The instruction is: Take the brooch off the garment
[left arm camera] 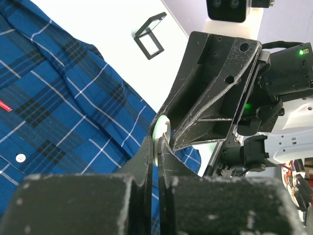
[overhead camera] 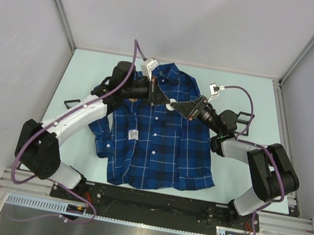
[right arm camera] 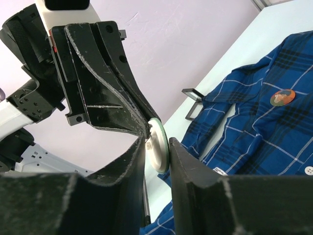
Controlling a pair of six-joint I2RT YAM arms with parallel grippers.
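The garment, a dark blue plaid shirt, lies flat on the table and also shows in the left wrist view and the right wrist view. Above its chest both grippers meet on one round white brooch with a green rim. My left gripper is shut on the brooch's edge. My right gripper comes from the opposite side, its fingers part open on either side of the brooch. A second, orange-brown round brooch sits pinned on the shirt.
A small black rectangular frame stands on the pale table beyond the shirt's edge. A like frame sits at the left. White walls close in the table on three sides. The shirt's white tag faces up.
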